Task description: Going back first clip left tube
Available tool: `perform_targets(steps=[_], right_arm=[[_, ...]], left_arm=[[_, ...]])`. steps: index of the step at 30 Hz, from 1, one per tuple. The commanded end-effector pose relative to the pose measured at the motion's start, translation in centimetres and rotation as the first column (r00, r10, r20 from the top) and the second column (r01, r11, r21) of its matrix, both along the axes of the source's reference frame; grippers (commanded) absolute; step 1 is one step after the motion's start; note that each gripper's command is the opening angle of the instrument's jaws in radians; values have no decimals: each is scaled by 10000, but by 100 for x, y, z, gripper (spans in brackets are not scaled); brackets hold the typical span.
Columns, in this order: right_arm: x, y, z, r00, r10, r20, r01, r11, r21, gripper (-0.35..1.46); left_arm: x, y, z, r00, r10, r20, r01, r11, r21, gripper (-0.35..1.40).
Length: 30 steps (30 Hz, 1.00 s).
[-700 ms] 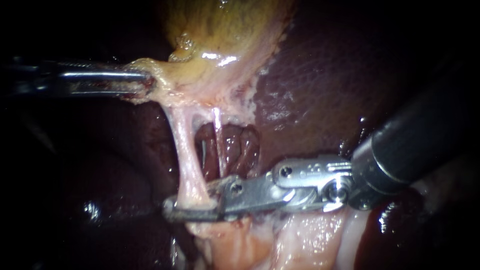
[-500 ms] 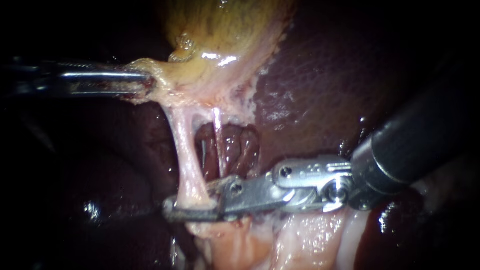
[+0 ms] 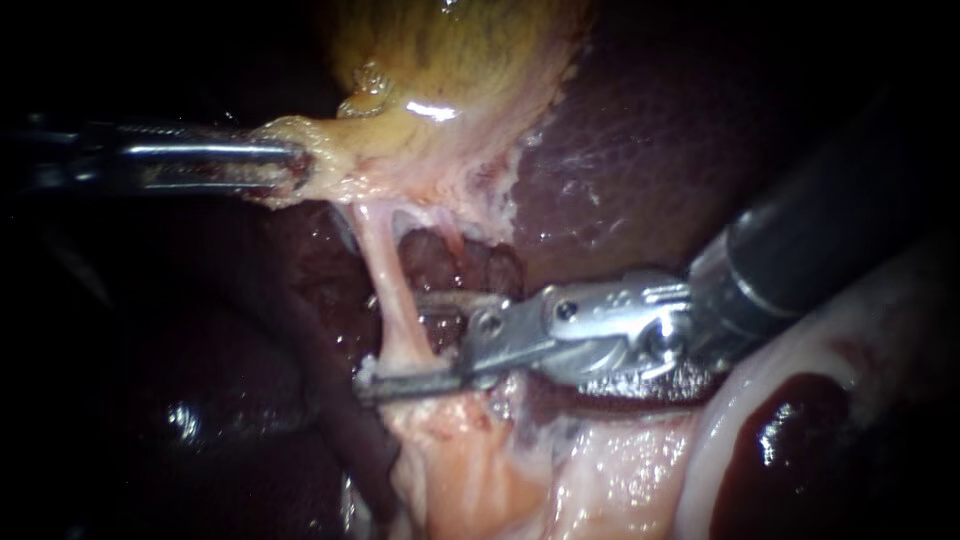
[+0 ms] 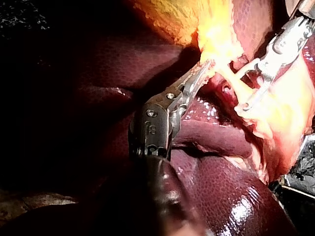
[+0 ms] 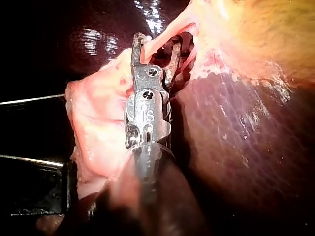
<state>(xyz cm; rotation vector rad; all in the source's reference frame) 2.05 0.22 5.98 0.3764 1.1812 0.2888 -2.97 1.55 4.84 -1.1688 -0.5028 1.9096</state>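
The liver [image 3: 640, 150] lies dark behind everything, with the gallbladder [image 3: 450, 60] yellow above it. My left instrument [image 3: 285, 165] clenches the gallbladder's lower edge, so the left tube [image 3: 385, 270] stands taut. My right instrument [image 3: 395, 342] has its jaws parted and straddles that tube low down. To back off cleanly, I judge it should slide out along its own shaft, jaws wide, without snagging the strand; I cannot make out a clip

The dark liver [image 3: 640, 150] bears the yellowish gallbladder [image 3: 450, 60] and a mass of pale tissue [image 3: 600, 480].
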Motion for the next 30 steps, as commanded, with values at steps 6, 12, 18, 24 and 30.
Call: perform_targets(steps=[6, 12, 18, 24, 30], right_arm=[[-60, 5, -15, 9994, -315, -158, 308, 9986, -423, 50], [-115, 22, -41, 9973, -641, -350, 612, 9952, -763, 50], [-144, 29, -49, 9976, -621, -320, 593, 9947, -845, 50], [-152, 28, -44, 9974, -637, -322, 608, 9945, -858, 50], [-155, 29, -43, 9975, -636, -320, 607, 9945, -857, 50]], left_arm=[[1, 0, -1, 10000, 4, -1, -4, 10000, -1, -35], [1, 0, -1, 10000, 4, -1, -4, 10000, -1, -35], [-1, 0, 0, 10000, -1, -4, 1, 10000, -1, -35], [-10, 2, 5, 10000, -39, -29, 39, 10000, -17, -35], [-30, 5, 26, 10000, -26, -13, 26, 10000, -49, -35]])
